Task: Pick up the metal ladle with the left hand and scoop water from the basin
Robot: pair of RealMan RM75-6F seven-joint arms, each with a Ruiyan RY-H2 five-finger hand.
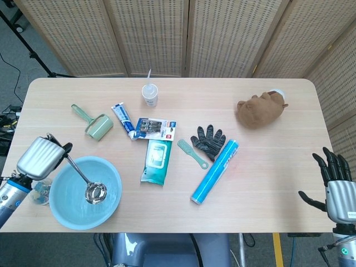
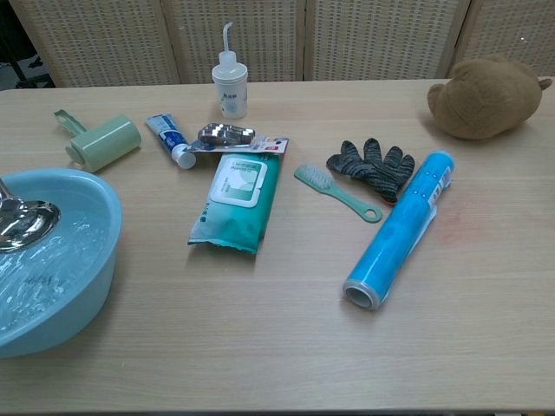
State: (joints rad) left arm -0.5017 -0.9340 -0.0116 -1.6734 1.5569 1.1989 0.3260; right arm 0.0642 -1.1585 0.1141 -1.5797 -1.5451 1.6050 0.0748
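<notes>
My left hand (image 1: 38,158) grips the handle of the metal ladle (image 1: 83,179) at the basin's left rim. The ladle's bowl (image 2: 24,222) hangs above the water inside the light blue basin (image 1: 114,194), which stands at the table's front left; its near wall (image 2: 100,269) shows in the chest view. The water surface is rippled. The chest view shows only the ladle's bowl, not the hand. My right hand (image 1: 337,183) is off the table's front right corner, fingers spread, holding nothing.
Behind the basin lie a green lint roller (image 1: 95,124), a toothpaste tube (image 1: 123,119), a blister pack (image 1: 154,128) and a wipes pack (image 1: 155,160). A squeeze bottle (image 1: 149,93) stands further back. A small brush (image 1: 192,152), a glove (image 1: 208,141), a blue roll (image 1: 216,170) and a plush toy (image 1: 260,110) lie to the right.
</notes>
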